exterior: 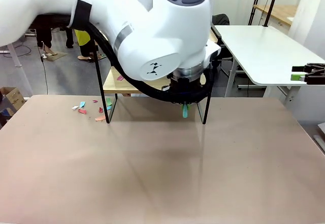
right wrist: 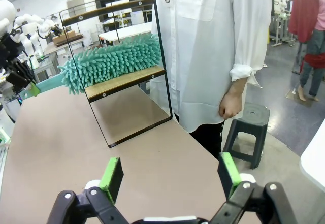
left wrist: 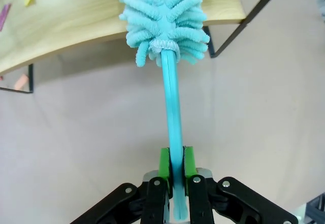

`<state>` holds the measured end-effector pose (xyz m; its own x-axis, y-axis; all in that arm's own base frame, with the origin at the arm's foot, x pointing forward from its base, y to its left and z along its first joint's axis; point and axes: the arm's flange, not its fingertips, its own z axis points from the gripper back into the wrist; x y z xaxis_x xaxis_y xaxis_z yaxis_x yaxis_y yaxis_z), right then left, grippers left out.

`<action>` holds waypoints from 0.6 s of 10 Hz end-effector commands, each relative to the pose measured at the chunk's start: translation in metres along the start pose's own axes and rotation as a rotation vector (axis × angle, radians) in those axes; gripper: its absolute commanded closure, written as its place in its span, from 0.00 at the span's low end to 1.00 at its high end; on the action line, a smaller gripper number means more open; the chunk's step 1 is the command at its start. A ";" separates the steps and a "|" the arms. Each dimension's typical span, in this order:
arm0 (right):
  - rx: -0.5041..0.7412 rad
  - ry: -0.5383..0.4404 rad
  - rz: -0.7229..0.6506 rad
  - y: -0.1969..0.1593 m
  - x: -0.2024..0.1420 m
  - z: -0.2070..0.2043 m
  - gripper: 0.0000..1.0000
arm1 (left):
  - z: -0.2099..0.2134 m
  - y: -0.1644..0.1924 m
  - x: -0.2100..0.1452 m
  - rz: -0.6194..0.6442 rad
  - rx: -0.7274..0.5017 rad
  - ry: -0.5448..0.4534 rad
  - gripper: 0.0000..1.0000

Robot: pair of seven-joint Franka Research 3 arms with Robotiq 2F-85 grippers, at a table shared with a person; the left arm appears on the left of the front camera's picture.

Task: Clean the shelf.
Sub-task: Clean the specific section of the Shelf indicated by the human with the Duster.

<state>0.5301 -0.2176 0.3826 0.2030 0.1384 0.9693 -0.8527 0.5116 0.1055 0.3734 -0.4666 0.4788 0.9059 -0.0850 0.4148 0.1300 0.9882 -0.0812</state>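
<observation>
Brown tabletop (exterior: 152, 173) runs across to the far side, where the shelf (exterior: 112, 84) stands close to the far edge. A person (right wrist: 213, 41) in a white shirt waits just behind it. The left gripper (left wrist: 175, 160) hangs at the shelf's near side, its green pads pinched tight on the thin handle of a teal duster (left wrist: 165, 16). The fluffy head lies along the lower board, under the top tier. The right gripper (right wrist: 170, 176) sits well off to the shelf's right with its jaws wide apart and nothing in them.

Bits of coloured paper (exterior: 94, 109) lie on the table by the shelf's left leg, and a few more rest on the lower board.

What worries me is how light that rack looks. If the head drags hard along the board, I'd expect the whole shelf to slide or tip towards the person, since nothing is bracing it. The big white wrist is also very close to the black frame, so a sideways sweep could knock an upright. The hold is low on a slim, smooth handle, which may twist or slip between the pads if the head snags. And any scraps brushed off could land beyond the far edge rather than on the table.
</observation>
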 end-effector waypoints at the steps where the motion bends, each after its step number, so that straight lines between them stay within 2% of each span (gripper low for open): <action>1: -0.001 0.000 0.005 0.001 0.003 -0.002 0.00 | 0.000 0.033 -0.001 -0.012 0.011 0.062 0.87; 6: -0.001 0.000 0.005 0.001 0.003 -0.002 0.00 | 0.011 0.089 0.010 0.025 0.106 0.086 0.87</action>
<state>0.5301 -0.2175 0.3826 0.2030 0.1384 0.9693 -0.8528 0.5114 0.1056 0.3945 -0.3933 0.4838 0.9322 -0.0632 0.3564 0.0685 0.9976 -0.0024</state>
